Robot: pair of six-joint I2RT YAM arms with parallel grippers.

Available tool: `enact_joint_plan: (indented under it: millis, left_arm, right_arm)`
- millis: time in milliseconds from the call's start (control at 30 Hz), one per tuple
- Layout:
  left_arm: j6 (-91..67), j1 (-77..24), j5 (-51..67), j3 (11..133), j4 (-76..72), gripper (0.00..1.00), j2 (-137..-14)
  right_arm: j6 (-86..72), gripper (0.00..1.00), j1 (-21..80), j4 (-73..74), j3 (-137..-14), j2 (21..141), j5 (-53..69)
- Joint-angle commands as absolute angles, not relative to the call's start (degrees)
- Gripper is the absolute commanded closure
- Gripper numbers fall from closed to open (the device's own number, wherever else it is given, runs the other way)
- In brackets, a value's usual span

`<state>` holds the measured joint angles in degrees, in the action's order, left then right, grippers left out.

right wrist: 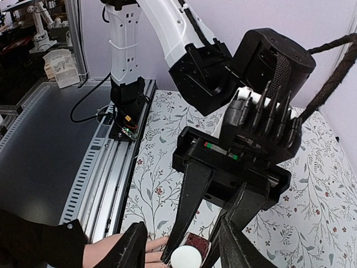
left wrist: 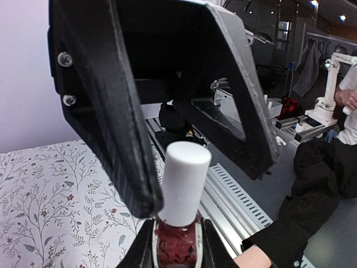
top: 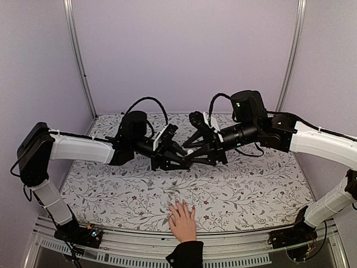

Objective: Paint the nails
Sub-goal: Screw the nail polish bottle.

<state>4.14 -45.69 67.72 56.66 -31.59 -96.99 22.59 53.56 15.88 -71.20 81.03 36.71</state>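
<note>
Gripping one bottle (left wrist: 177, 243), your left pincer (left wrist: 177, 258) is closed; right pincer (right wrist: 184, 251), half open, straddles its cap (left wrist: 184, 178); one hand (top: 182, 220) near.

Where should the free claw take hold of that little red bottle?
By the white cap, pinched across its round sides, approaching from its top end. The left claw clamps the dark-red bottle by its body, so only the cap stands free.

A dark-red bottle (left wrist: 177, 249) with a white cap (left wrist: 184, 184) sits above a floral-patterned table (top: 111, 195).
</note>
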Motion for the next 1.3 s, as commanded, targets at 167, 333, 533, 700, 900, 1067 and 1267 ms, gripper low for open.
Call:
enact_joint_plan:
  millis: [167,333,533,700,900,1067,1267]
  left_arm:
    - [5.10,-46.35,68.06,57.80,-31.13,1.00,-97.38]
    - [4.30,-46.25,67.21,56.84,-33.15,1.00,-96.63]
    - [0.48,-45.88,65.64,54.70,-40.17,1.00,-95.61]
    - [-2.30,-45.40,63.44,53.11,-46.23,1.00,-94.70]
    - [-3.12,-45.29,58.13,52.17,-49.08,1.00,-93.81]
    - [-1.28,-45.31,52.26,51.79,-47.99,1.00,-92.55]
    - [-0.80,-45.28,45.57,50.89,-49.39,1.00,-91.86]
  right_arm:
    - [23.95,0.67,54.40,18.37,-72.65,80.98,35.96]
    - [23.93,0.82,54.40,18.00,-72.10,80.61,35.31]
    - [23.09,0.92,54.40,16.13,-71.31,80.88,34.94]
    - [21.57,0.97,54.40,13.94,-70.09,80.60,34.09]
    - [19.69,0.99,54.45,11.22,-68.85,80.40,31.87]
    - [17.59,1.00,54.40,9.83,-68.74,81.14,27.61]
    - [15.60,1.00,54.42,6.79,-68.12,81.25,23.09]
